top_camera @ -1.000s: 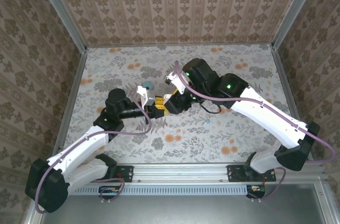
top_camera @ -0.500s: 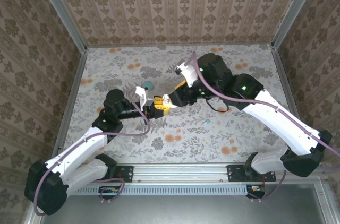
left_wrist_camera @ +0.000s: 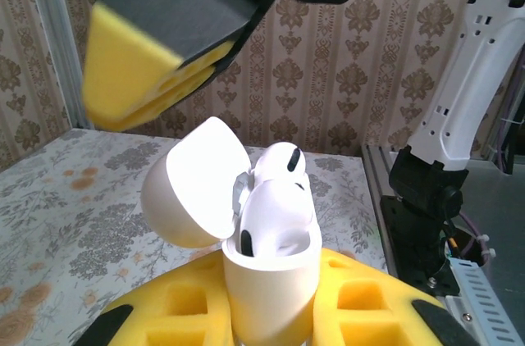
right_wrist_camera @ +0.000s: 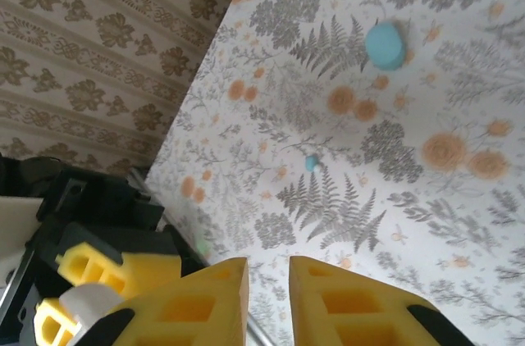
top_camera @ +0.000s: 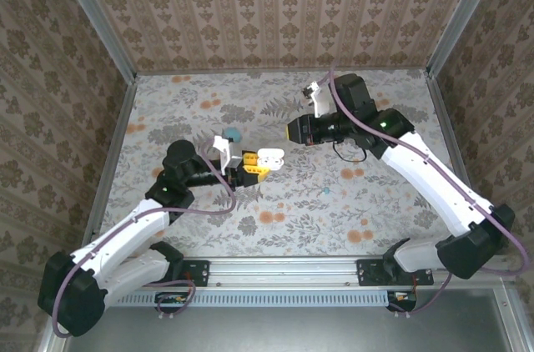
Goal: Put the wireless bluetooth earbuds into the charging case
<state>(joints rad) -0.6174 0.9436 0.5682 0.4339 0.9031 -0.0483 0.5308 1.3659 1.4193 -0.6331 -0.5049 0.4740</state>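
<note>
Left gripper (top_camera: 253, 163) out over mid-table, its yellow fingers (left_wrist_camera: 365, 301) clenched on the lower body of the white charging case (left_wrist_camera: 271, 289); case upright, held off the flowered table (top_camera: 375, 202). Lid (left_wrist_camera: 193, 190) hinged open and tipped toward the left of the left wrist view. Two white earbuds (left_wrist_camera: 277, 198) stand in the case's mouth, side by side and touching, dark vents showing; the rear one rides higher than the front one, and from this angle it may not be fully down in its well. Right gripper (top_camera: 292, 130) is up and to the right of the case, apart from it, nose pointing toward it. In the right wrist view its two yellow fingers (right_wrist_camera: 205, 301) stand close with a narrow slit between them, table pattern visible through the slit, nothing grasped. A teal round piece (top_camera: 233, 133) lies on the table just behind the left gripper. A much smaller teal speck (top_camera: 326, 190) lies nearer the arm bases, to the right of the case and well apart from both grippers.
</note>
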